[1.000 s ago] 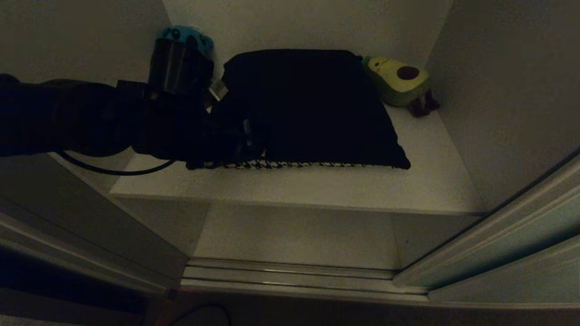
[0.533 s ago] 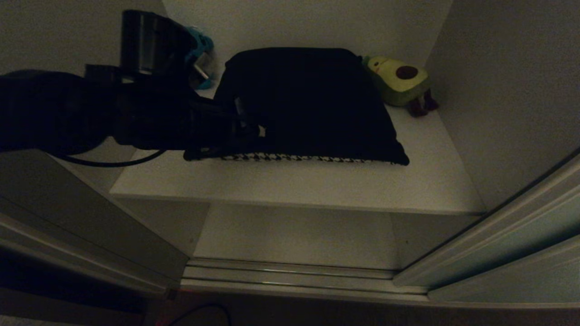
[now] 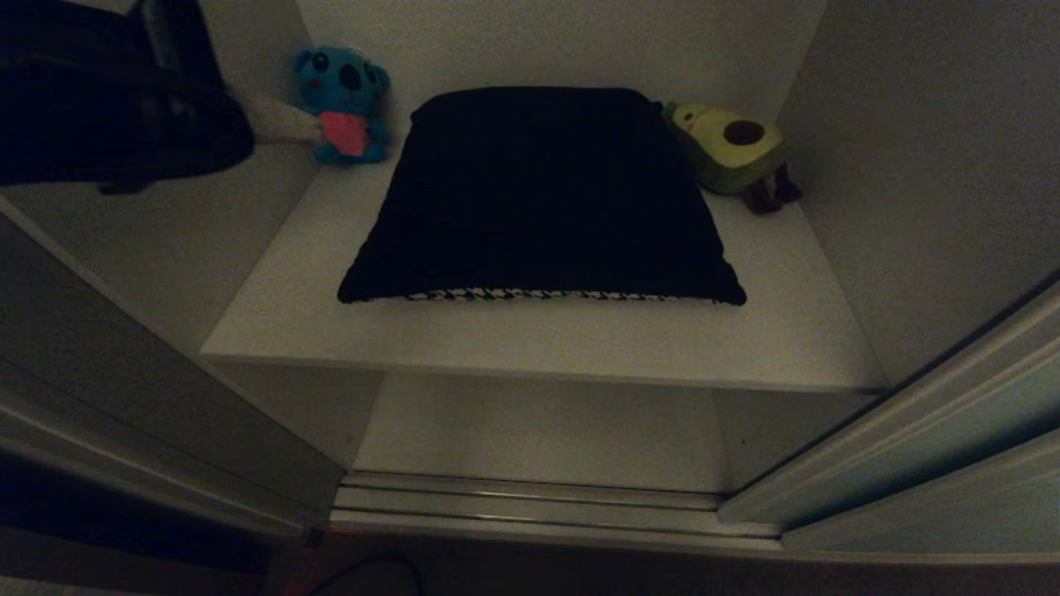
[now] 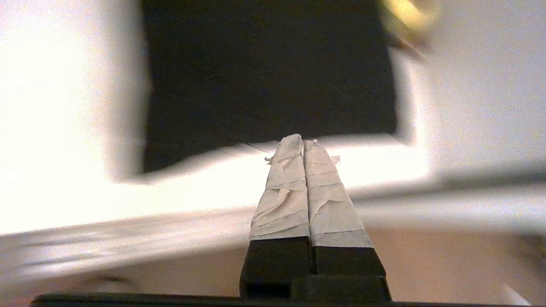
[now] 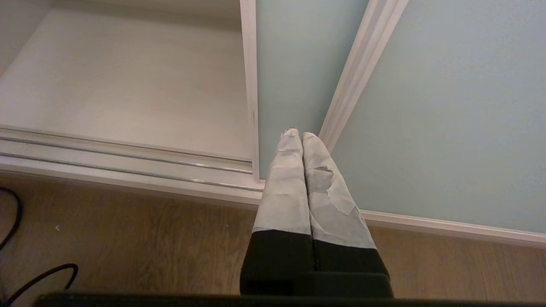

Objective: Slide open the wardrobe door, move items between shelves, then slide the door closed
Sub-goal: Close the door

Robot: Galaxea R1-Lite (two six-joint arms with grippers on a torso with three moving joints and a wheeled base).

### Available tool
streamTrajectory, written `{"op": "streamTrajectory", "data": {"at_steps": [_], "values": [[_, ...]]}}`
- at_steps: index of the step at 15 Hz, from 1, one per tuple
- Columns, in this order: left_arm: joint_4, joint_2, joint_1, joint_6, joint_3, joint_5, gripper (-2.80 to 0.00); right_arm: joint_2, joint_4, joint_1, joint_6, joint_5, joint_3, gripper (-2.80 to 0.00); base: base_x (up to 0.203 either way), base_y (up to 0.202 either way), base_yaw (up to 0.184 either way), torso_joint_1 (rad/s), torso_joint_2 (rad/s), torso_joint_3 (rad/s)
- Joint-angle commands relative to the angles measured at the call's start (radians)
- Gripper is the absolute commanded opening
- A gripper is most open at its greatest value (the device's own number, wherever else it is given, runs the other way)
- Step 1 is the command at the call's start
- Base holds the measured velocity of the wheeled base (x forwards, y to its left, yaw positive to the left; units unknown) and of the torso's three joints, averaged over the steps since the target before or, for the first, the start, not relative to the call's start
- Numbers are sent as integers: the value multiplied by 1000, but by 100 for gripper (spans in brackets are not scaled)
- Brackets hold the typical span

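Note:
A big dark cushion (image 3: 538,194) with a houndstooth front edge lies flat in the middle of the upper shelf (image 3: 538,343). My left gripper (image 3: 310,128) is shut and empty. It hangs high at the far left, apart from the cushion, its taped tips close to a blue plush toy (image 3: 344,103). The left wrist view has the shut fingers (image 4: 283,183) above the shelf (image 4: 192,187), with the cushion (image 4: 268,72) beyond them. The pale grey-green sliding wardrobe door (image 3: 936,447) stands slid aside at the right. My right gripper (image 5: 298,135) is parked shut and empty, low in front of that door (image 5: 448,119).
An avocado plush (image 3: 733,149) sits at the shelf's back right corner. Below is a lower shelf (image 3: 530,426), then the floor track (image 3: 530,501). The wardrobe's side walls close in left and right. Black cables (image 5: 25,277) lie on the wooden floor.
My left arm has pulled back from the cushion's near left corner, rising up and to the left. The blue plush toy is now uncovered. The cushion has stayed where it was.

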Motion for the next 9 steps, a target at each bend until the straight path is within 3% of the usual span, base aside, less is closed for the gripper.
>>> {"op": "streamTrajectory", "data": {"at_steps": [1,4,6,9], "values": [[6,-133,25,20,21,115,-280,2,0,1,0,0,3,-280,0,0,0,0,0,0],[51,-293,89,35,83,139,-280,2,0,1,0,0,3,-280,0,0,0,0,0,0],[84,-413,197,38,152,153,-280,2,0,0,0,1,3,-280,0,0,0,0,0,0],[97,-637,348,42,351,163,-280,2,0,1,0,0,3,-280,0,0,0,0,0,0]]}}
